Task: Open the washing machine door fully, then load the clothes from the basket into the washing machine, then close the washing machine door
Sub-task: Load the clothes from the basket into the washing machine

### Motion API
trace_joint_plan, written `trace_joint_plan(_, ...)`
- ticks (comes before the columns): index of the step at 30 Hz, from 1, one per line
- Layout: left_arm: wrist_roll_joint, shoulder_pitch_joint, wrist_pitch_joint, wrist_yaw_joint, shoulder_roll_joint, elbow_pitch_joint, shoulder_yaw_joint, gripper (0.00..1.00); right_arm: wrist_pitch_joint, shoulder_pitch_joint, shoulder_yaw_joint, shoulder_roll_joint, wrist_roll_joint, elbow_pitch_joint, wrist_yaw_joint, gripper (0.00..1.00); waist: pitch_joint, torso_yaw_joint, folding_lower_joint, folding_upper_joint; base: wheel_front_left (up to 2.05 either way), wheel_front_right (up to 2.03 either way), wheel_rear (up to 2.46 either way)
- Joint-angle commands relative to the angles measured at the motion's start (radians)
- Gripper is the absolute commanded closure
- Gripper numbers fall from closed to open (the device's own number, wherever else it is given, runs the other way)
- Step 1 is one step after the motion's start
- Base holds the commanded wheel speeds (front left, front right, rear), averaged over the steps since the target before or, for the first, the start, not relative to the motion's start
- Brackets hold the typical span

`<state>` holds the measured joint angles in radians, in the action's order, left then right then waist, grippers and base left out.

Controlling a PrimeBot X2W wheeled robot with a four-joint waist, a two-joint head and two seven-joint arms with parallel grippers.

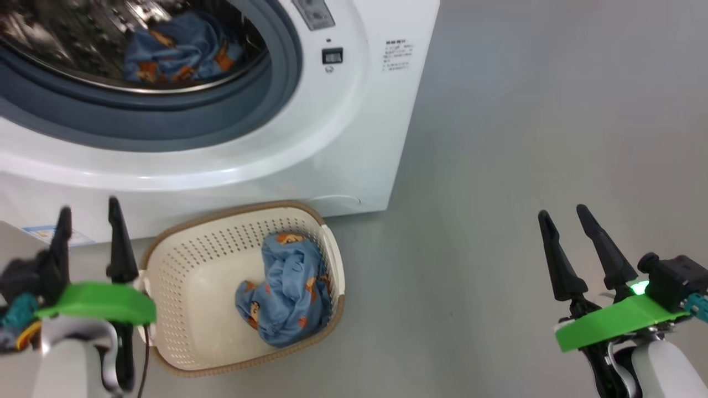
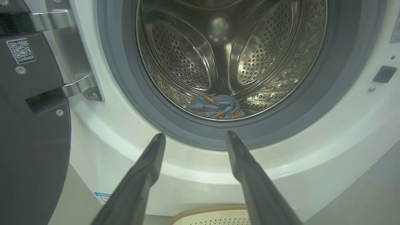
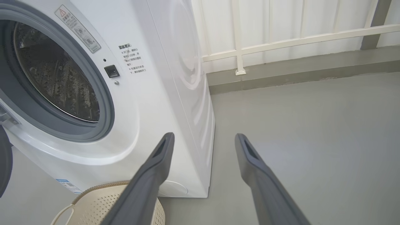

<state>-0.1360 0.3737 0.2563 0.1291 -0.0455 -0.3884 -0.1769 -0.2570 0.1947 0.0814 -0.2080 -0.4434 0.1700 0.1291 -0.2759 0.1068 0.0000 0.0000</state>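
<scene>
The white washing machine stands open, its steel drum holding one blue printed garment, which the left wrist view shows at the drum's bottom. Its door is swung out at the left edge of the left wrist view. On the floor in front sits the cream basket with another blue printed garment against its right side. My left gripper hovers open just left of the basket, pointing at the drum mouth. My right gripper hangs open and empty over bare floor, far right of the basket.
Grey floor spreads to the right of the machine. A white railing and pale wall run behind it. The open door occupies the space left of the machine.
</scene>
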Motion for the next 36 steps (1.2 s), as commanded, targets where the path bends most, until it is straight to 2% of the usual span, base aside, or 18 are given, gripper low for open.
trace_joint_plan(1,0.001,-0.025,0.006,0.001,-0.020,0.035,-0.024,0.00,-0.005,-0.021,0.013,-0.016,-0.012,-0.020,0.002,0.00,0.041,-0.024,0.0000,0.0000,0.00,0.00,0.00)
trace_joint_plan(10,-0.012,-0.179,0.006,0.001,-0.013,0.111,-0.005,0.00,-0.005,-0.088,0.006,-0.038,-0.022,-0.014,0.002,0.00,0.124,-0.048,0.0000,0.0000,0.00,0.00,0.00)
trace_joint_plan(21,-0.034,-0.330,0.006,0.001,-0.006,0.219,0.005,0.00,-0.005,-0.155,-0.015,-0.058,-0.032,-0.029,0.002,0.00,0.170,-0.062,0.0000,0.0000,0.00,0.00,0.00)
trace_joint_plan(36,-0.058,-0.387,0.006,-0.015,-0.005,0.292,0.007,0.00,-0.005,-0.178,-0.031,-0.052,-0.026,-0.039,0.002,0.00,0.169,-0.064,0.0000,0.0000,0.00,0.00,0.00)
